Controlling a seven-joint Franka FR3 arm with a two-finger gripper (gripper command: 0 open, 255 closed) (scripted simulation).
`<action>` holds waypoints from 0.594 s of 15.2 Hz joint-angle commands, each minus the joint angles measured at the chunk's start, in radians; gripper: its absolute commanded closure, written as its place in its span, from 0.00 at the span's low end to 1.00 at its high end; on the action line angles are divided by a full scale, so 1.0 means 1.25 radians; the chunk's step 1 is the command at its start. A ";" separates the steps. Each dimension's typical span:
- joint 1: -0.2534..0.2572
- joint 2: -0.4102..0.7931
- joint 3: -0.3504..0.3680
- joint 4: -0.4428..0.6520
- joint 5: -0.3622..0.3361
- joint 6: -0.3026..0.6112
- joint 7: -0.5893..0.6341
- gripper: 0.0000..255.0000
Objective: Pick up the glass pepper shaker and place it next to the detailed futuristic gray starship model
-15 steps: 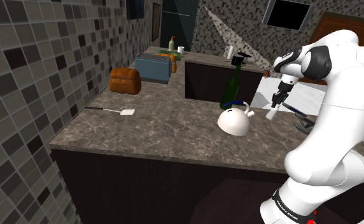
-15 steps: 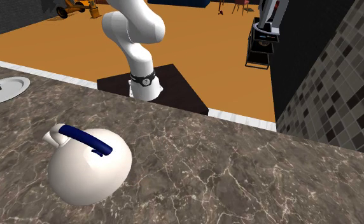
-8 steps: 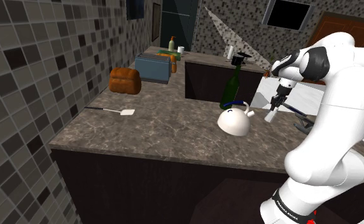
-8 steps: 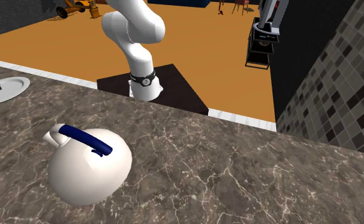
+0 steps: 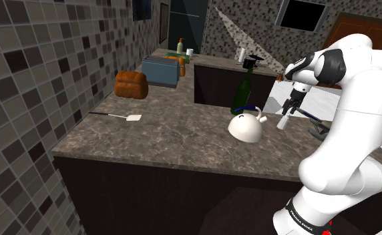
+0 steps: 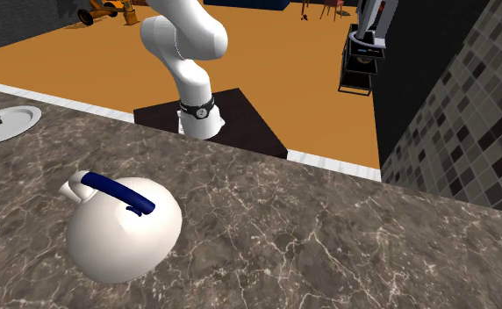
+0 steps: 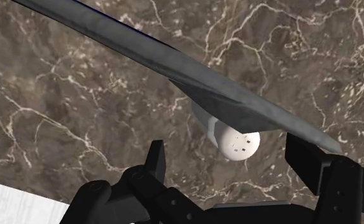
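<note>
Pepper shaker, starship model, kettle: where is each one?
pepper shaker [image 7: 238,141], wrist view, on its white cap with holes.
starship model [image 7: 219,95], wrist view, on its long grey body.
white kettle [image 6: 122,235], second exterior view, on its round body.

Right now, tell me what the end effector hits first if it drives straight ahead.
Probably the starship: its grey wing crosses in front of the shaker lying dead ahead. Depth is unclear, so it could be the shaker.

A grey mosaic-tiled wall [image 5: 29,87] rose at the right beside the dark marble counter [image 5: 176,137]; an orange floor [image 6: 276,70] spread beyond it.
</note>
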 commanded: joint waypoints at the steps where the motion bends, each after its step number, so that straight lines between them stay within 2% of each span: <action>1: 0.000 0.000 0.000 0.000 0.000 0.000 0.000 0.00; 2: 0.000 0.000 0.000 0.000 0.000 0.000 0.000 0.00; 6: -0.001 -0.025 -0.008 0.071 -0.018 -0.092 0.012 0.00; 9: -0.001 -0.025 -0.008 0.071 -0.018 -0.092 0.012 0.00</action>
